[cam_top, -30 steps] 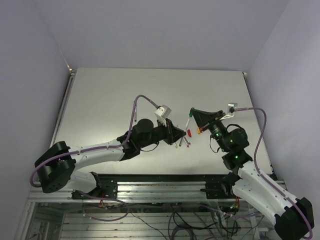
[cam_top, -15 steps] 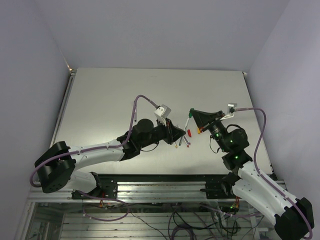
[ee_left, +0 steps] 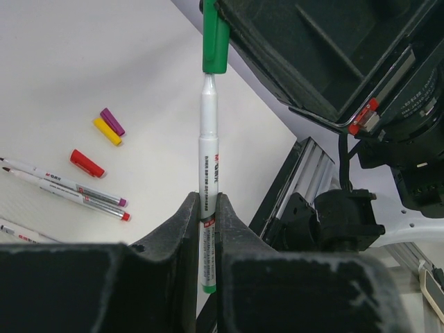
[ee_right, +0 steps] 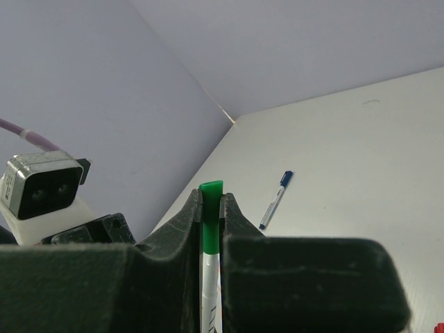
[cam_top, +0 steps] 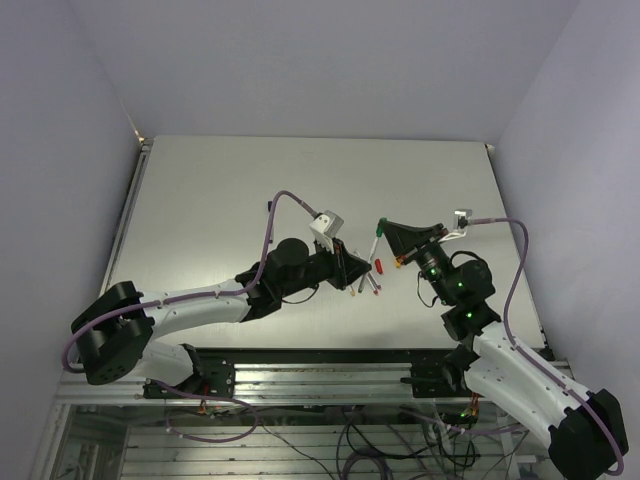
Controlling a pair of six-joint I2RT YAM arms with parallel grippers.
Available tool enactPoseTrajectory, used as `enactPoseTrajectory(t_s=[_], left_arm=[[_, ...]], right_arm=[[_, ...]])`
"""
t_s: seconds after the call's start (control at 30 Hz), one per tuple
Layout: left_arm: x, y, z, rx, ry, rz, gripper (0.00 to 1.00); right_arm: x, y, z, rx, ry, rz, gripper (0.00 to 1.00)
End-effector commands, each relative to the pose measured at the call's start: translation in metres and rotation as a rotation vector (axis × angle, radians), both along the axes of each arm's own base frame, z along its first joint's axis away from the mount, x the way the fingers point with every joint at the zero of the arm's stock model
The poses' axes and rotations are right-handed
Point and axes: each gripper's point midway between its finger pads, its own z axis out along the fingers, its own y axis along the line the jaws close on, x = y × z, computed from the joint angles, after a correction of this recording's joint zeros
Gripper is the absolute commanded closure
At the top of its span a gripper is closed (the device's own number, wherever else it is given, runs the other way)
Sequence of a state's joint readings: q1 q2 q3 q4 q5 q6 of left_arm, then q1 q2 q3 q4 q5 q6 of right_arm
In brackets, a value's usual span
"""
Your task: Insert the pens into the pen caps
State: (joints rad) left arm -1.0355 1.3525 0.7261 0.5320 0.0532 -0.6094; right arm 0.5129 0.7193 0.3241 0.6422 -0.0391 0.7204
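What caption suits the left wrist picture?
Left pincer holds a pen with its tip in the green cap gripped by the right pincer.

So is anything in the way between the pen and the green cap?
No, nothing that shows. The left claw grips the pen, the right claw grips the green cap, and the pen's tip is right at the cap's open end, lined up with it.

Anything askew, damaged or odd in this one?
Nothing stands out. The green cap sits in line with the held pen; the loose caps and pens lie flat on the table.
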Motion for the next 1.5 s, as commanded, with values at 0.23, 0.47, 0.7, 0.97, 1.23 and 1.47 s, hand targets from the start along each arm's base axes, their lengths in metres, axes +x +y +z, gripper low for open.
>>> enactPoseTrajectory(t_s=[0.23,0.47,0.7,0.97,1.23,1.47], left_arm=[[0.005,-0.004,0.028,-0.084,-0.052,0.018,0.93],[0.010,0.000,0.031,-0.102,-0.060,0.054,0.93],[0.017,-0.002,0.038,-0.127,-0.068,0.082,0.93],[0.028,-0.001,0.050,-0.152,-0.090,0.138,0.93],[0.038,0.001,0.069,-0.181,-0.136,0.187,0.93],[0.048,0.011,0.090,-0.215,-0.185,0.240,0.93]], right_arm=[[-0.002,0.003,0.001,-0.014,-0.020,0.011,1.00],[-0.003,0.005,-0.001,-0.015,-0.013,0.027,1.00],[-0.007,0.013,-0.010,-0.027,0.009,0.076,1.00],[-0.015,0.022,-0.030,-0.061,0.067,0.146,1.00],[-0.023,0.028,-0.049,-0.127,0.116,0.203,1.00],[-0.028,0.030,-0.066,-0.194,0.157,0.222,1.00]])
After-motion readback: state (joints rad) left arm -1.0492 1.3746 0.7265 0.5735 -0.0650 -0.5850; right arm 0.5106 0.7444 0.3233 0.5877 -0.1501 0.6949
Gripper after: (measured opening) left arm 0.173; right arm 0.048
